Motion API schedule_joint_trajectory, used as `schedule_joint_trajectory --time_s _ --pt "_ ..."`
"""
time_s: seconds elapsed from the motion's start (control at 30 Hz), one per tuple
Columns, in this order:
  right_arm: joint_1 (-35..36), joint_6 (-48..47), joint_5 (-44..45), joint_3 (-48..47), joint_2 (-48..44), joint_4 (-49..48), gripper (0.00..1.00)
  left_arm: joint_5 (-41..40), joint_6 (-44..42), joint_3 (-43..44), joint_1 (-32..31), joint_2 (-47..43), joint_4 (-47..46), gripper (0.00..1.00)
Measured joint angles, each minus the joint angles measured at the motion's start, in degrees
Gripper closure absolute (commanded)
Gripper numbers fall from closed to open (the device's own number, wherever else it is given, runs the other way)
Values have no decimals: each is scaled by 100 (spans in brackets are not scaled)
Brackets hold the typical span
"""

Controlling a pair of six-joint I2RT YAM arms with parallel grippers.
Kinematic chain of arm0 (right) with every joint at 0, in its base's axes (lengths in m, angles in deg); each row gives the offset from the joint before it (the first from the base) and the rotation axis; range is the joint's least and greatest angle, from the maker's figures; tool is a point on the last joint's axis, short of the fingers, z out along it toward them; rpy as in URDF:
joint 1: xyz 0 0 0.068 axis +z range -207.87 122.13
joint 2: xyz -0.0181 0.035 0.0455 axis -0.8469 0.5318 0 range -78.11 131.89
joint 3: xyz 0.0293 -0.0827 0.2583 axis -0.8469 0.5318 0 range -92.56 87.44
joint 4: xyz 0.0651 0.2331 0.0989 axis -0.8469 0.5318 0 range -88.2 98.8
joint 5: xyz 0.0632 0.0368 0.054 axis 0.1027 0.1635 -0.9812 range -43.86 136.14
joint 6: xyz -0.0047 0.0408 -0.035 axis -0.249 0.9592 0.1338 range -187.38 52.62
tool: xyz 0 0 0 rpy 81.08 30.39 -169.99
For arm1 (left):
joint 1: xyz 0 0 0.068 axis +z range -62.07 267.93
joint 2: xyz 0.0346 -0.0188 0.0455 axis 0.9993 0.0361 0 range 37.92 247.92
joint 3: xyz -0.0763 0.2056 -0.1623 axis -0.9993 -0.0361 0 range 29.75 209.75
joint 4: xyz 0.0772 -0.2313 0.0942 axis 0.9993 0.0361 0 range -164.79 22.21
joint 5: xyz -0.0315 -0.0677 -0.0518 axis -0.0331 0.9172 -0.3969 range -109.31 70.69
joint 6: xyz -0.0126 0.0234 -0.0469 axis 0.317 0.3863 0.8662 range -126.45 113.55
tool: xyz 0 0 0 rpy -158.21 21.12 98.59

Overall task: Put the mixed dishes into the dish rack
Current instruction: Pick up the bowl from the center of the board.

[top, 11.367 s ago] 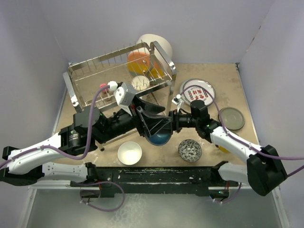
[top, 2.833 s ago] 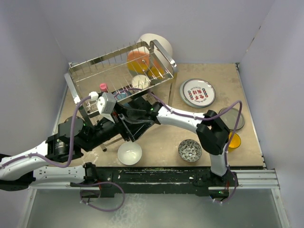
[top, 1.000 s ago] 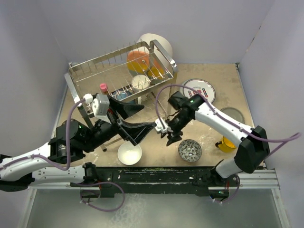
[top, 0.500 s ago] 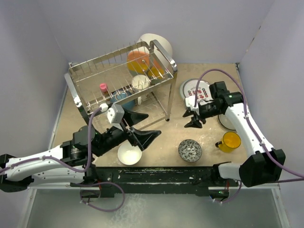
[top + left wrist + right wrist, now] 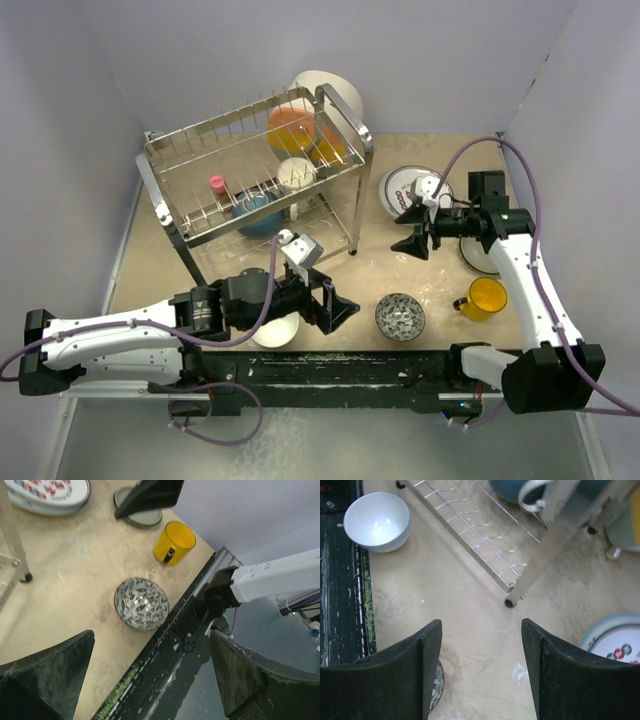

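A: How far along is the loading?

B: Partway, I judge. The dish rack [image 5: 200,150] has the dark blue bowl [image 5: 258,212] on its lower tier. A small cup [image 5: 297,173] with a pale inside sits on the lower tier beside the orange dishes [image 5: 290,128] — whether it is the green mug I cannot tell.

A: What is left?

B: 6 pieces lie on the bench [image 5: 370,270]: the white bowl [image 5: 265,335], half hidden under the left arm; the small patterned bowl [image 5: 400,316]; the yellow cup [image 5: 487,297]; the red-lettered plate [image 5: 398,195]; another plate under it; and a grey plate [image 5: 470,255] partly under the right arm.

A: Is either end effector carrying anything?

B: No. The left end effector [image 5: 335,305] is spread wide and empty, high between the white bowl and the patterned bowl. The right end effector [image 5: 415,238] has its jaws apart with nothing between them, at the near rim of the red-lettered plate.

A: What do the wrist views add?

B: The left one shows the patterned bowl whole and upright, and the yellow cup's handle turned toward it. The right one shows the white bowl in full — upright and empty — plus the rack's foot and lower wires. Only the overhead view shows the upper tier.
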Motion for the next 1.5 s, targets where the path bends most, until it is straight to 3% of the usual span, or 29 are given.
schedule_joint_trajectory --time_s 0.1,0.3,0.53,0.67,0.87,1.03,1.3,1.5 --pt "-649 715 -278 518 -63 -629 29 129 334 -101 0 155 184 5" --pt "-898 1193 -446 726 20 -1062 28 103 1091 -92 -2 817 728 13" --pt "-903 1644 -503 750 50 -1541 28 -695 2317 710 -435 2400 2870 17" --pt "-903 1834 -483 752 76 -1705 28 -1064 2966 839 -531 2780 3722 28" --pt "-903 2011 -483 752 76 -1827 27 -1676 3598 1008 -516 3134 4597 32" --pt "-903 2109 -490 774 79 -1926 27 -1794 3733 1049 -264 3403 4706 54" --pt "-901 2304 -483 1093 144 -2076 25 -1534 3519 647 232 3460 4065 71" --pt "-903 2398 -501 1209 144 -2253 22 -1349 3226 566 352 3475 3766 93"
